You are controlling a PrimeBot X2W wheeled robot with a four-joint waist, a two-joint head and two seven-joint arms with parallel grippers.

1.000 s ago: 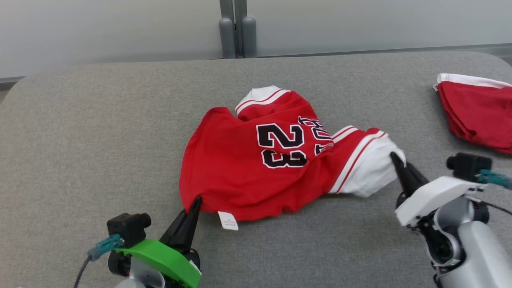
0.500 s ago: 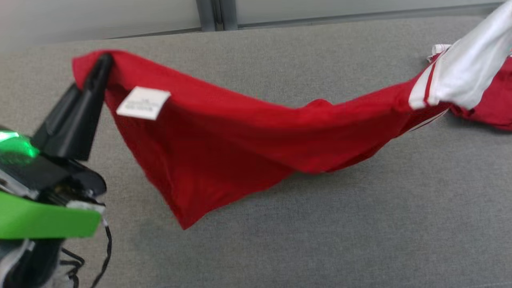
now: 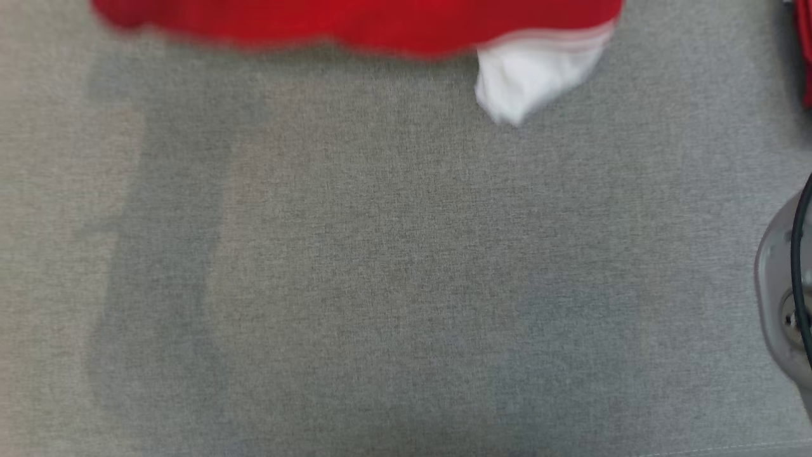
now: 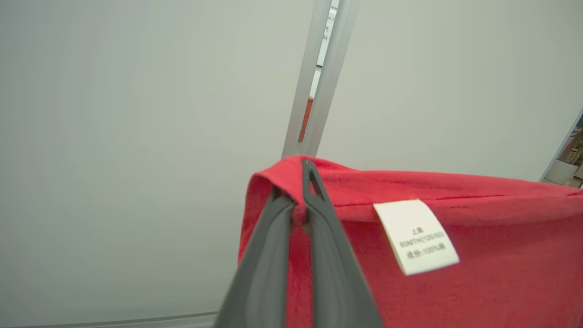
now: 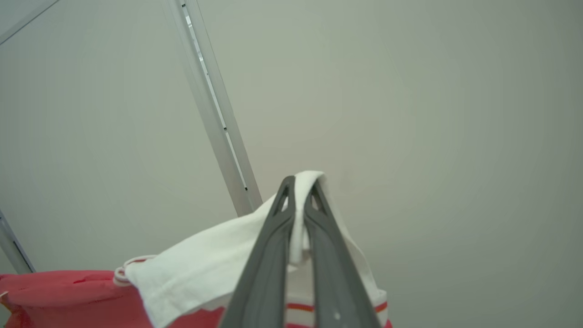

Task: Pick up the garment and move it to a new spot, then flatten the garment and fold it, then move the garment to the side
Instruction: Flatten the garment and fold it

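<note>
Head view: garment, red, white sleeve, blurred, hanging over grey table at top edge.
Left wrist view: left gripper clamped on red hem, beside label.
Right wrist view: right gripper clamped on white sleeve.

Red garment in left end effector

My head camera looks steeply down, close over the grey surface. Each wrist camera sights along its own fingers, left gripper and right gripper, toward a pale wall. All three views share the garment.
</note>
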